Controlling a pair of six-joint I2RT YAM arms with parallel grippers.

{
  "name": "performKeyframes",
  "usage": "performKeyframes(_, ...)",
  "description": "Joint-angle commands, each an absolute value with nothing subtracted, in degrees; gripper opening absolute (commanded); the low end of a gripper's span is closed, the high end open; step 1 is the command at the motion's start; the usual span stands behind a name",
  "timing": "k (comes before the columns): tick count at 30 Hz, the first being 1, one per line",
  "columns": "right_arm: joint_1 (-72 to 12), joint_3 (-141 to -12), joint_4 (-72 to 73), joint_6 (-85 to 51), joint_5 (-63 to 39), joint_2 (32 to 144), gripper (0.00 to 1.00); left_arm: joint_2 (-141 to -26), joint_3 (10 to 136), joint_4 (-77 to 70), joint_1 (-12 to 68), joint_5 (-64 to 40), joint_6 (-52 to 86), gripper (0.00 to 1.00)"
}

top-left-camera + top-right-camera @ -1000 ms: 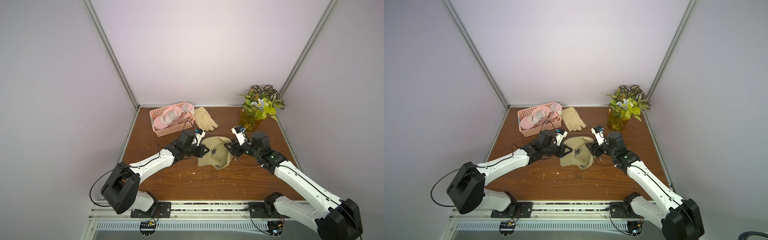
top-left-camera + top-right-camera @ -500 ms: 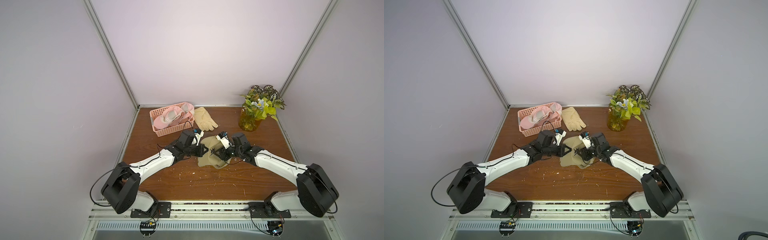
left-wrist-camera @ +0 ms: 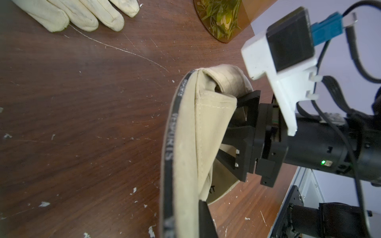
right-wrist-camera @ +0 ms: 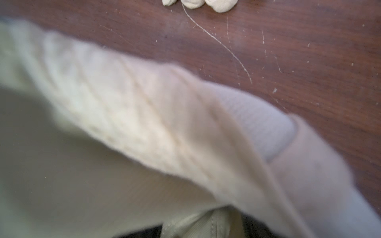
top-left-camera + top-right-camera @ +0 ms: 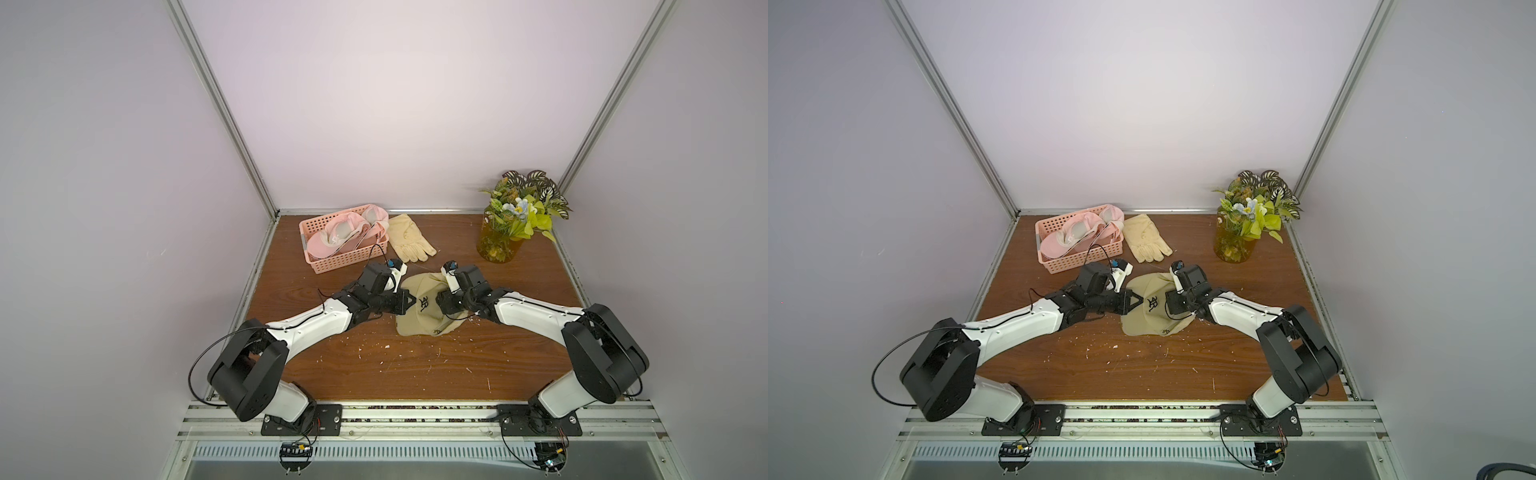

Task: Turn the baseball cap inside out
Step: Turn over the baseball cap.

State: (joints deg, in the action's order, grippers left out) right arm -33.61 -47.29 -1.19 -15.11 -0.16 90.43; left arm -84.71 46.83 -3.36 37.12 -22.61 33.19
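Soft even light; right wrist seemingly defocused.

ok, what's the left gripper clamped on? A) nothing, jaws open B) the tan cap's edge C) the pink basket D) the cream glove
B: in a top view the left gripper is shut on the side edge of the tan cap, apart from the glove and the basket.

Wooden table (image 5: 332, 370) carries cap (image 5: 419, 322), glove (image 5: 409, 243), pink basket (image 5: 334, 266), vase (image 5: 498, 247), white specks (image 5: 386, 345).
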Motion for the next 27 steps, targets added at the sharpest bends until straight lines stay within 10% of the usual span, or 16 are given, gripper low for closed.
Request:
performKeyframes(1, -33.31, -49.17, 0.28, -16.34, 1.91, 92.05, 0.66, -87.18, 45.1, 0.0, 37.03, -20.39, 31.99, 0.0)
performKeyframes(12, -33.62, -50.54, 0.77, -17.49, 4.84, 99.42, 0.65, -91.52, 44.58, -0.15, 37.0, -17.45, 30.72, 0.0)
performKeyframes(20, -33.51, -47.72, 6.29, -15.89, -4.84, 95.91, 0.15, -89.64, 42.77, -3.15, 36.19, -16.02, 32.16, 0.0)
performKeyframes(27, -30.84, -47.58, 5.41, -11.29, -26.69, 86.68, 0.07, -85.69, 36.9, -11.23, 30.5, -19.33, 36.95, 0.0)
